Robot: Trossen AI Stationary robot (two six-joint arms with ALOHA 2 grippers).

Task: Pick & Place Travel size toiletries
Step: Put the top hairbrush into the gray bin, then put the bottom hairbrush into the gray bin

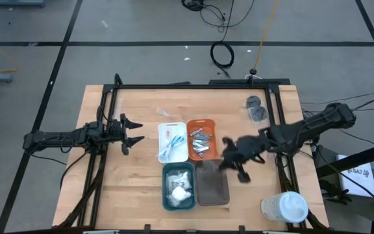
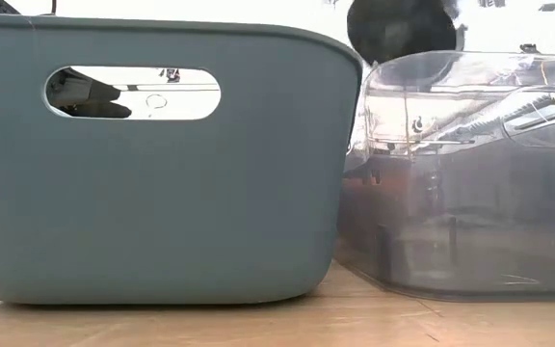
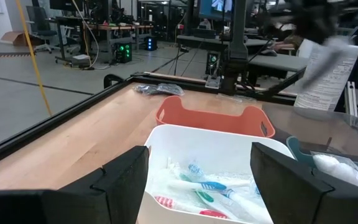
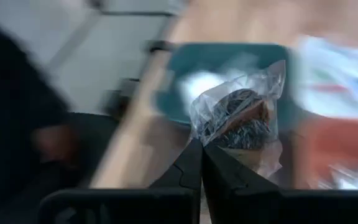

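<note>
Right end effector (image 4: 201,155) pinches bagged dark grey piece (image 4: 238,121) over grey tray (image 1: 211,185); left end effector (image 1: 132,132) spread, idle.

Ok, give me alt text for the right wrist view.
The right gripper, fingers shut, pinches the clear wrapper of a dark grey roundish piece. Blurred behind it lie the teal tray, wooden table and part of the orange tray.

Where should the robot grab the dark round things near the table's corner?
Probably from straight above: the dark round pieces lie flat on open wood, close to the frame rail. Pinch one edge, as the right gripper does on its wrapped dark piece.
</note>
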